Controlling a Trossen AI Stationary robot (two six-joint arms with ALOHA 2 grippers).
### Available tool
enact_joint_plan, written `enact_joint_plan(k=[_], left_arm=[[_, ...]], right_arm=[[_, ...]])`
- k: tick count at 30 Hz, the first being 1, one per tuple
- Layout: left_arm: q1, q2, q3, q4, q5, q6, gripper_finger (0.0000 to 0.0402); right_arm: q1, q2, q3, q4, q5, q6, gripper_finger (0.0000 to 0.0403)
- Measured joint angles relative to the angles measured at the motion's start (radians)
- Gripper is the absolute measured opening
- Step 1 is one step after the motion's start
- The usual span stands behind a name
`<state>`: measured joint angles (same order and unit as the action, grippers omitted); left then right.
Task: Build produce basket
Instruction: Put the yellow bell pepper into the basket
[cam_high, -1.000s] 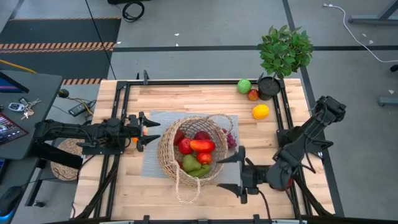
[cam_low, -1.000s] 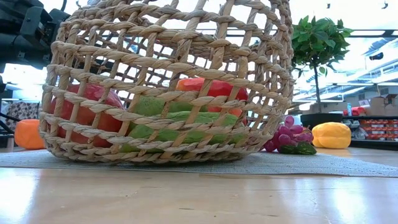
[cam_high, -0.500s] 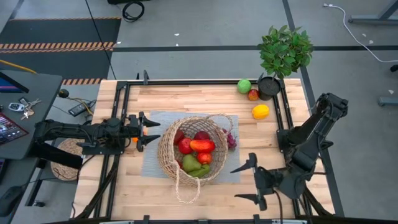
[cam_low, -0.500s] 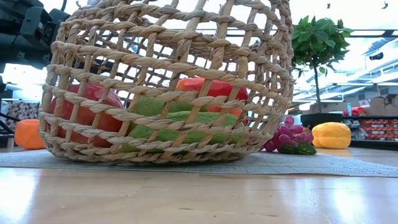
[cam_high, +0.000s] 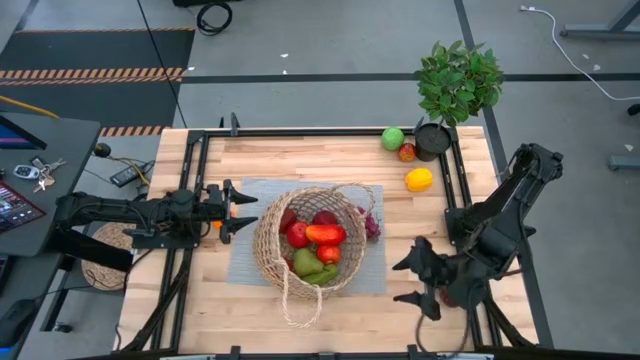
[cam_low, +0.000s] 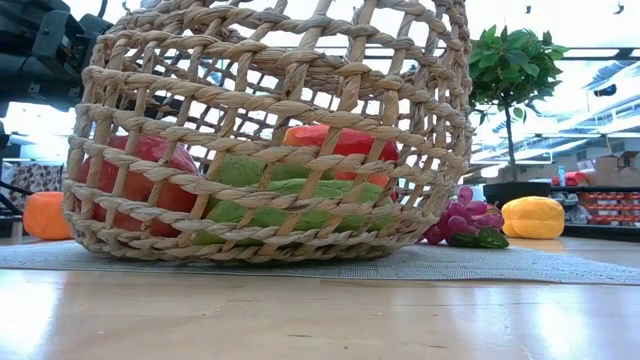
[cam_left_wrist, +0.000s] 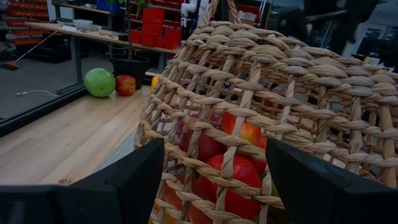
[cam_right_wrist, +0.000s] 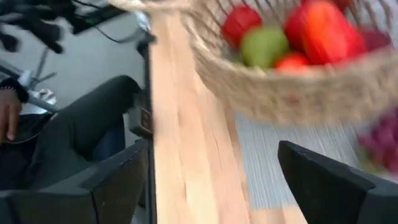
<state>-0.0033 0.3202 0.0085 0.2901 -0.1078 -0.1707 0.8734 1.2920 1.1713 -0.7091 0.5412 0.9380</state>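
The wicker basket (cam_high: 310, 240) stands on a grey mat in the middle of the table, filled with red, green and dark red produce (cam_high: 318, 245); it also fills the low view (cam_low: 270, 130). Purple grapes (cam_high: 372, 224) lie on the mat at its right side. A green fruit (cam_high: 393, 138), a small red one (cam_high: 406, 152) and a yellow one (cam_high: 419, 179) rest on the wood far right. An orange piece (cam_low: 47, 215) sits left of the basket. My left gripper (cam_high: 235, 210) is open just left of the basket. My right gripper (cam_high: 418, 282) is open, near right, away from the basket.
A potted plant (cam_high: 455, 85) stands at the far right corner. A black frame (cam_high: 195, 150) runs around the table. A flat woven mat (cam_high: 105, 255) lies off the left edge. A person's hand and leg (cam_right_wrist: 74, 124) show beyond the near edge. Bare wood lies near the front.
My right gripper has drawn back from the basket's near right side toward the table's right and near edge, staying open. The left arm, basket and produce have kept still.
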Motion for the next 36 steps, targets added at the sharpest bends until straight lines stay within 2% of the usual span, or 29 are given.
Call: enact_joint_plan(k=[6, 13, 15, 17, 21, 25, 36], left_arm=[[0.000, 0.000, 0.000, 0.000, 0.000, 0.000, 0.0286], [0.000, 0.000, 0.000, 0.000, 0.000, 0.000, 0.0286], [0.000, 0.000, 0.000, 0.000, 0.000, 0.000, 0.0286], [0.000, 0.000, 0.000, 0.000, 0.000, 0.000, 0.0286], [0.000, 0.000, 0.000, 0.000, 0.000, 0.000, 0.0286], [0.000, 0.000, 0.000, 0.000, 0.000, 0.000, 0.0286], [0.000, 0.000, 0.000, 0.000, 0.000, 0.000, 0.0286]], right_arm=[[-0.013, 0.026, 0.001, -0.235, -0.040, 0.325, 0.0349], [-0.073, 0.088, 0.001, -0.498, -0.364, 0.652, 0.0348], [-0.089, 0.097, 0.001, -0.568, -0.417, 0.709, 0.0348], [-0.097, 0.102, 0.001, -0.633, -0.377, 0.728, 0.0348], [-0.128, 0.106, 0.001, -0.734, -0.194, 0.718, 0.0347], [-0.193, 0.080, -0.032, -0.797, -0.103, 0.705, 0.0347], [-0.503, -0.128, -0.250, -0.720, -0.058, 0.556, 0.0347]])
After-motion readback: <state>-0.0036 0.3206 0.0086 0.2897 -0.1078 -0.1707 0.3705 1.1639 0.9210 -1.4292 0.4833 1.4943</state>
